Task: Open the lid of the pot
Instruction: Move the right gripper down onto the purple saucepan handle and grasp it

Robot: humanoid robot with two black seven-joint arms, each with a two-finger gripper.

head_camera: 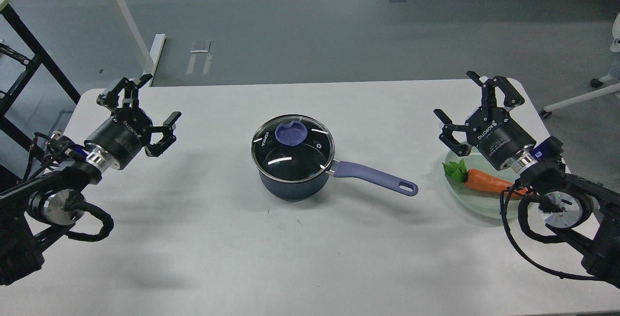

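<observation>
The pot (pixel 290 180) sits in the middle of the white table (pixel 193 258), and the lid (pixel 292 147) is on top of it (its purple handle points right). The left gripper (pixel 140 105) and the right gripper (pixel 472 100) both hang wide apart, holding nothing. A carrot (pixel 487 181) lies on the green plate (pixel 472 204) under the right arm.
</observation>
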